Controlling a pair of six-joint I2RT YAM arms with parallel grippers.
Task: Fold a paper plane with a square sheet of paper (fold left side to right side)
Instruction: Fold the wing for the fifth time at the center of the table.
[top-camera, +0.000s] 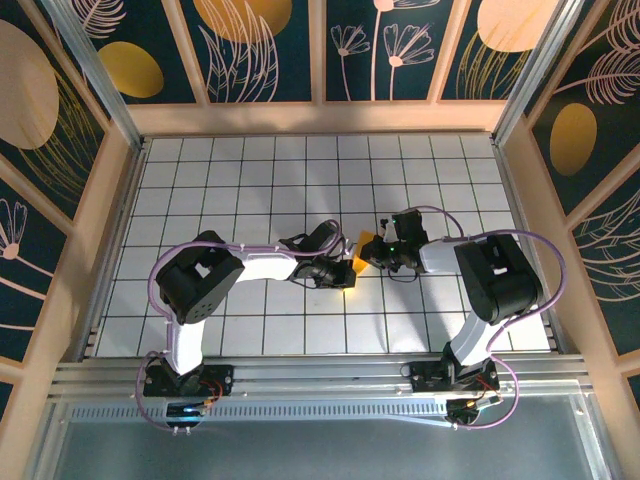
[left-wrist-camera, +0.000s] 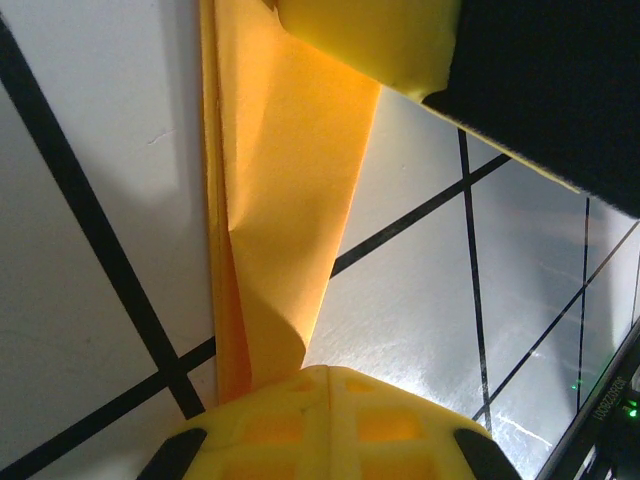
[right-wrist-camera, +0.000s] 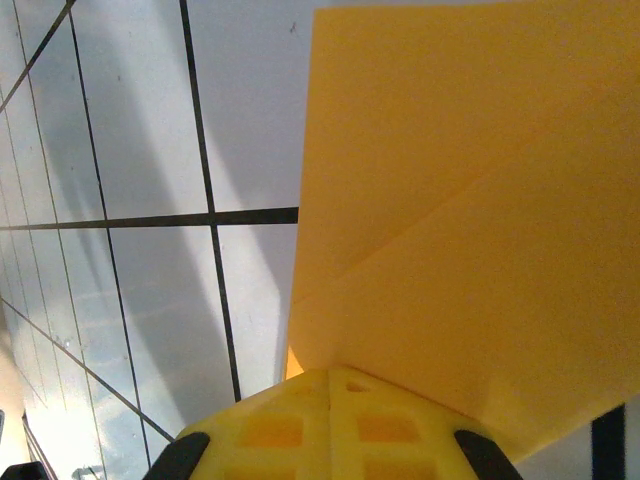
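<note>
The left gripper and right gripper both pinch the folded orange paper, stretched between their jaws. The left wrist view shows a narrow creased strip; the right wrist view shows a broad face with one diagonal crease.

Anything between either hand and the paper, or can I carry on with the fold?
Nothing visible is in the way. The left hand and the right hand both look shut on the paper itself, which spans the gap between them.
</note>
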